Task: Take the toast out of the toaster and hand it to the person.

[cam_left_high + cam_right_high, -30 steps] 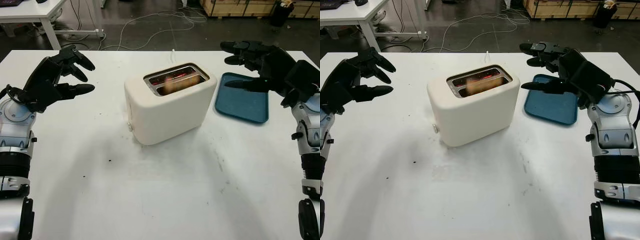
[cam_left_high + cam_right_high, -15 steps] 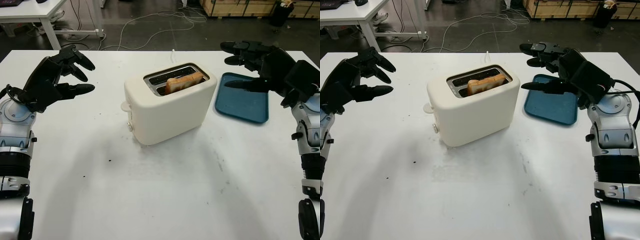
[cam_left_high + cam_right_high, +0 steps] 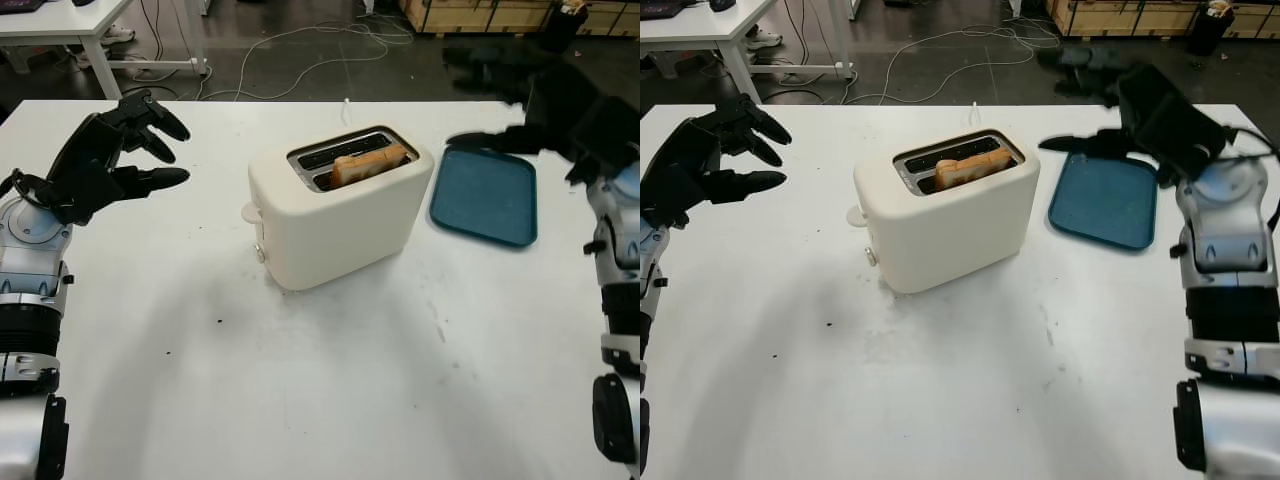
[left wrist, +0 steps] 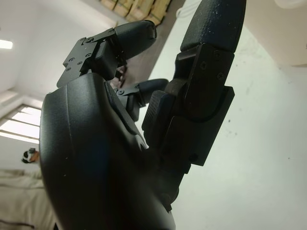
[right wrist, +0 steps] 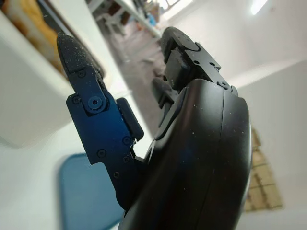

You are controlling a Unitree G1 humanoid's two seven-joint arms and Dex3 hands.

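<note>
Since the earlier frames the golden-brown slice of toast [image 3: 368, 164] has sprung up from inside the slot and now stands proud of it; the small round lever [image 3: 250, 211] at the toaster's left end has likewise risen, and the black three-fingered right hand [image 3: 1140, 110] has lifted slightly. The left hand has held its place.

Left to right: the black three-fingered left hand [image 3: 110, 160] hovers open above the white worktop [image 3: 330, 390], well apart from the appliance and holding nothing. At centre stands the cream-white, round-cornered two-slot plastic toaster [image 3: 340, 215], set at an angle. The toast sits in the nearer slot, its top edge exposed, its long axis running along the slot from near-left to far-right. Just beside the toaster on the right lies the dark teal rectangular plastic tray [image 3: 485, 195]. Above the tray's far edge hangs the right hand, open and empty.

Governing relation: the toast lies to the left of the right hand and somewhat lower, and its raised end points toward that side. The right hand appears the nearer of the two, so the reach would likely fall to it, descending along the slot's axis.
</note>
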